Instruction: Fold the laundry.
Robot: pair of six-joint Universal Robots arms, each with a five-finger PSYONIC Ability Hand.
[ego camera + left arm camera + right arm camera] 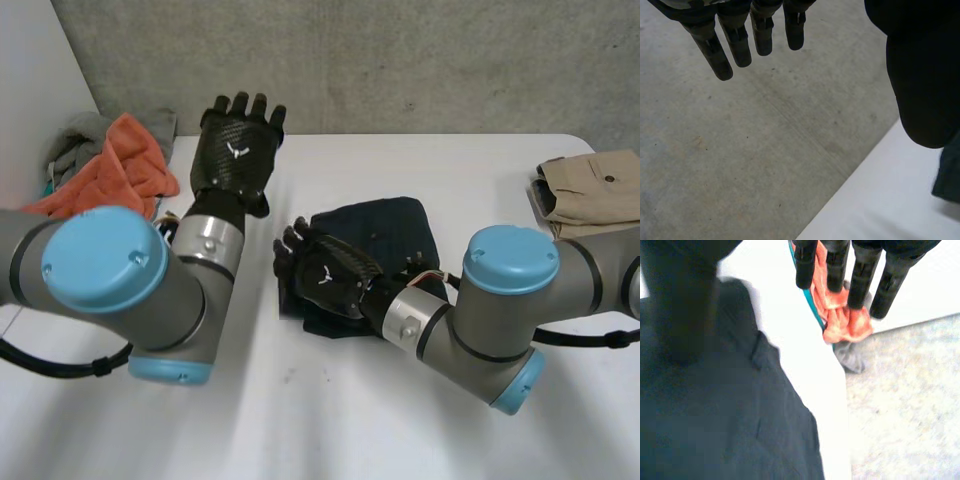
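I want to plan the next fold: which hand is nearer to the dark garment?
Right. The right hand is over the dark garment's edge; the left hand is apart from it, raised nearer the orange cloth.

No legible txt/nos.; small white logo on left hand (232, 150), right hand (328, 272).

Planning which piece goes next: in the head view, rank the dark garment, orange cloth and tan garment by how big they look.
1. Dark garment, though the right hand covers part.
2. Orange cloth, close behind.
3. Tan garment, cut by the view's edge, so unsure.
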